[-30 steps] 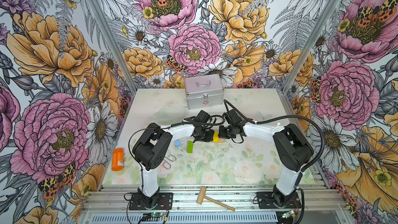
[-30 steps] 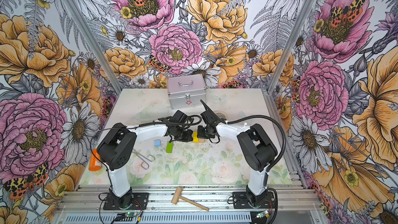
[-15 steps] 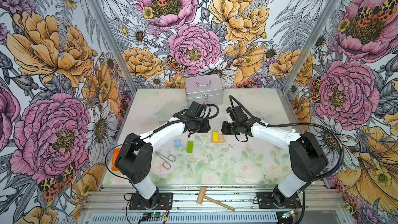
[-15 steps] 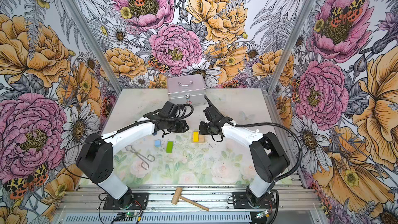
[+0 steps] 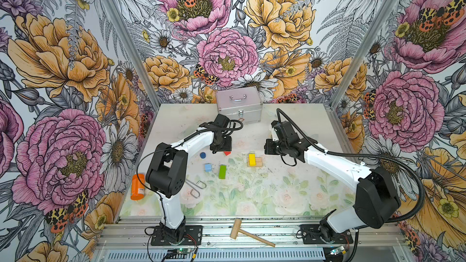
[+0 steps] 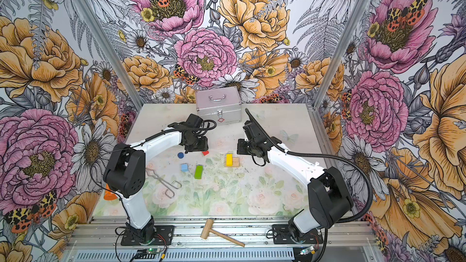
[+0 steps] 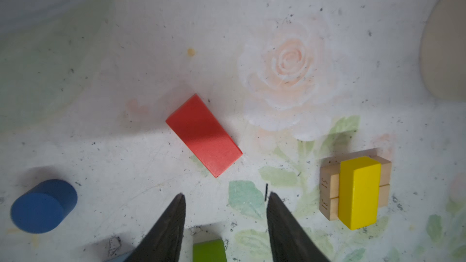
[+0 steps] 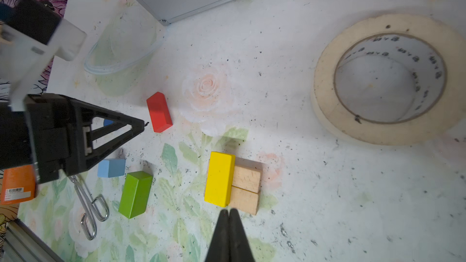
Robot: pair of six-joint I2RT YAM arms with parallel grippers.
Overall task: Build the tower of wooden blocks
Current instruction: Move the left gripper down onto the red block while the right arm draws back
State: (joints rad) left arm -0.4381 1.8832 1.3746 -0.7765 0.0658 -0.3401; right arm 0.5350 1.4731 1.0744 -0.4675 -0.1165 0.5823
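In the middle of a top view, the red bar (image 5: 227,152) lies slanted below the left end effector (image 7: 225,195), jaws apart, empty. The right end effector (image 8: 229,211) is closed, empty. A crooked pinch could spin it away.

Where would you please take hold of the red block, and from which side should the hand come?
Grip the red block across its two long side faces, at mid-length, coming straight down from above. It lies flat with nothing touching it, so both faces are free. It sits askew to the open left hand, so the wrist should probably turn first to square the jaws.
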